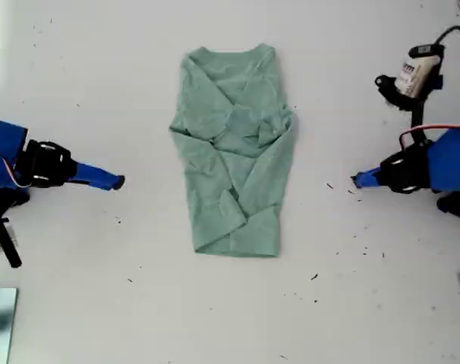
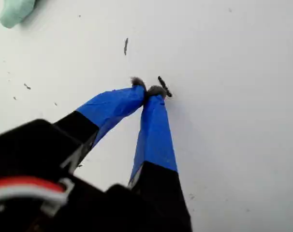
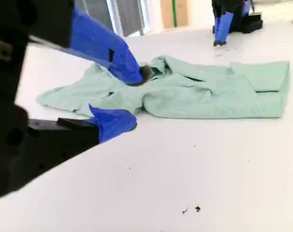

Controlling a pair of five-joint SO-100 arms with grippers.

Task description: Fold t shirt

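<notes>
You have the t shirt (image 1: 231,152) mid-table, sleeves crossed inward, so the lengthwise fold looks next. My first gripper (image 2: 149,91), at the exterior view's right, is pressed together; my second gripper (image 3: 132,99), at its left, is spread. Both must reach the hem.

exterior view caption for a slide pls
Sage-green t shirt, sleeves folded in, lies mid-table between two blue-tipped grippers, both clear of the cloth.

both arms (image 1: 33,163) are black with blue-taped fingers (image 2: 153,130) and red-white cables.
</notes>
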